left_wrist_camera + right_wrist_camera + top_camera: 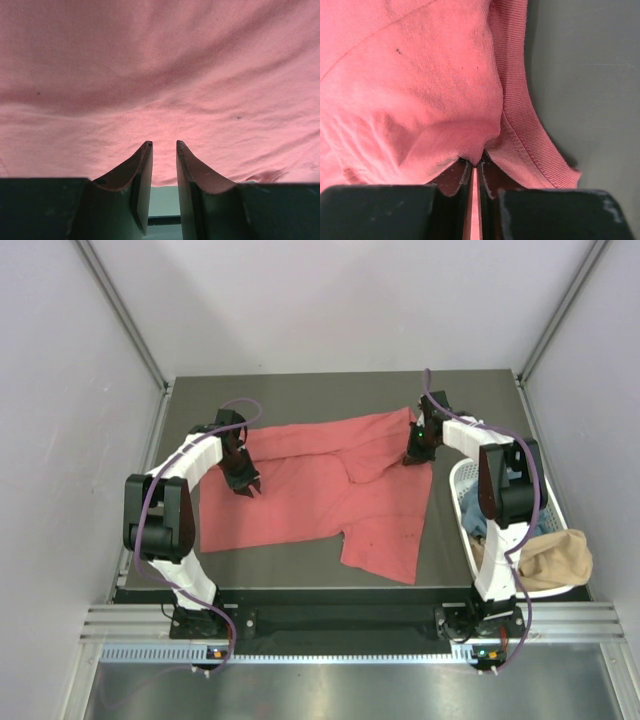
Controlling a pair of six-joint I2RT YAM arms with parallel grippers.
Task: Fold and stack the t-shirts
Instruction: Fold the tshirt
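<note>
I see the coral-red cloth t-shirt (330,490) lying rumpled across the middle of the dark grey table (300,390), reaching toward its right edge. My right gripper (476,162) is pinched tight on a fold just inside the shirt's right ribbed edge. My left gripper (164,145) stands slightly parted over the shirt's left side, gripping nothing.

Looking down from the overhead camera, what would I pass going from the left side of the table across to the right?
Left gripper → middle of the coral-red t-shirt → right gripper, pinching a fold by that shirt's right edge → white basket → tan shirt draped over the basket's right end.
</note>
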